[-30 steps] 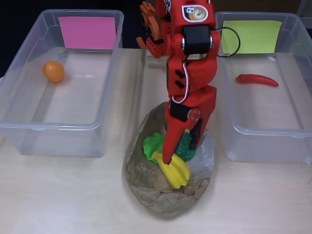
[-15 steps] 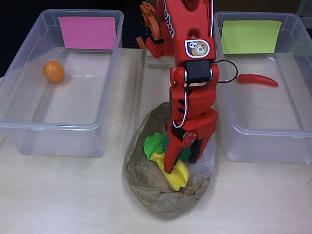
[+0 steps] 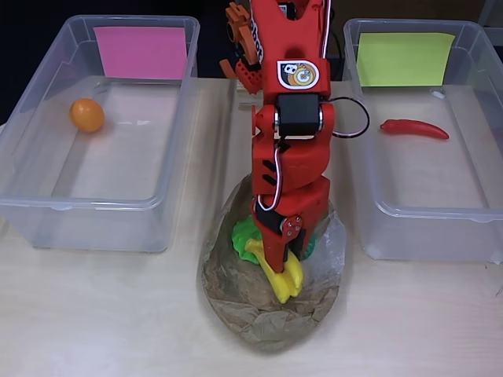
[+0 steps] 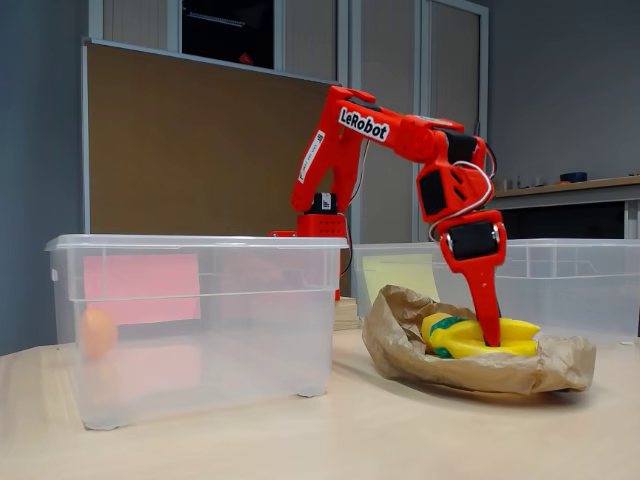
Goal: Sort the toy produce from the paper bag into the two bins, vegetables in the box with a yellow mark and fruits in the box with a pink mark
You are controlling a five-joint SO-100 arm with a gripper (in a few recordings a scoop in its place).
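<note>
Currently, two bins flank the scene: pink-marked bin (image 3: pixel 47 157) holding an orange (image 3: pixel 86 115), yellow-marked bin (image 3: pixel 471 196) a red chili (image 3: pixel 414 128). Paper bag (image 3: pixel 236 302) between them; gripper (image 3: pixel 280 265), lowered and narrowed since a second ago, now pinches the banana (image 3: pixel 284 280), so lifting it toward pink looks next.

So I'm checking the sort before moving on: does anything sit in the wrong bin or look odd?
Nothing stands out: the orange lies in the pink-marked bin, the red chili in the yellow-marked bin.

A pale wooden table (image 3: pixel 94 314) sits before a brown pinboard panel (image 4: pixel 190 150) and grey cabinet doors (image 4: pixel 455 90).
</note>
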